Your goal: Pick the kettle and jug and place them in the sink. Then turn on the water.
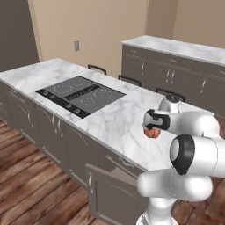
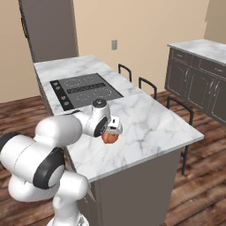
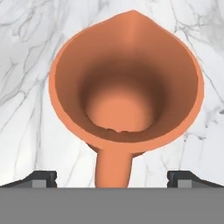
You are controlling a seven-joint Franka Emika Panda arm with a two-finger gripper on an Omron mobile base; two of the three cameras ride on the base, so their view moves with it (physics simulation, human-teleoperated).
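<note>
The jug is a terracotta-orange pitcher that stands upright on the white marble island top. I look straight down into its open mouth, and its loop handle points toward the bottom of the hand view. My gripper hangs just above it, open, with one dark fingertip to each side of the handle and neither touching it. From the base views the gripper sits right over the jug, near the island's near edge. The kettle, the sink and the water are out of view.
A black cooktop is set into the island to the left of the jug. Dark chair backs line the island's far side. A second marble counter with grey cabinets stands behind. A cabinet door under the island is ajar.
</note>
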